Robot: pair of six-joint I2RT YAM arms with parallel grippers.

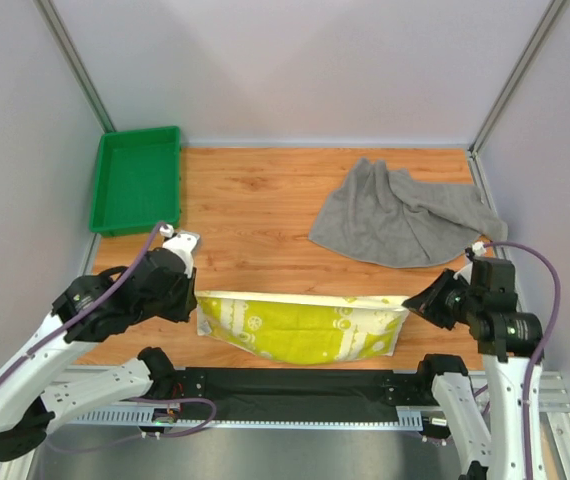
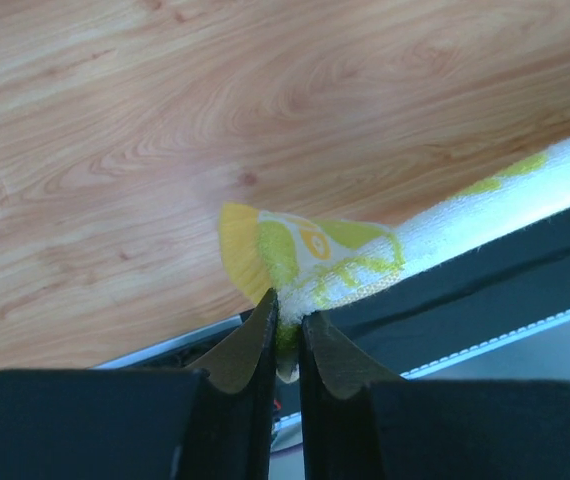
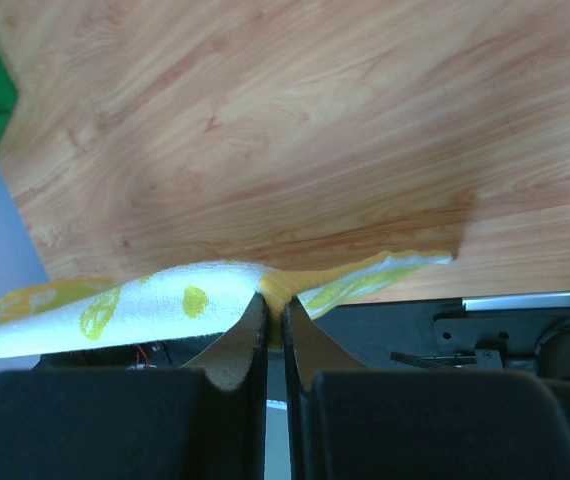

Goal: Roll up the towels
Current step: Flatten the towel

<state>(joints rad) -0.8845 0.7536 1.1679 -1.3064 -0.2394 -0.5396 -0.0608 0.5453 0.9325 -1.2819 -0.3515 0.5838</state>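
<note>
The white-yellow towel with a green-yellow print [image 1: 300,328] hangs stretched between my two grippers above the table, near its near edge. My left gripper [image 1: 193,300] holds its left corner; in the left wrist view the fingertips [image 2: 287,315] pinch the corner of the printed towel [image 2: 335,255] with only a narrow gap. My right gripper [image 1: 410,303] holds the right end; in the right wrist view its jaws [image 3: 275,308] are shut on a yellow fold of the towel [image 3: 145,305]. The grey towel [image 1: 400,215] lies crumpled at the back right, apart from both grippers.
A green tray [image 1: 137,185] sits at the back left corner of the wooden table. A black strip [image 1: 295,383] runs along the near edge below the printed towel, between the arm bases. Grey walls close in the sides and back.
</note>
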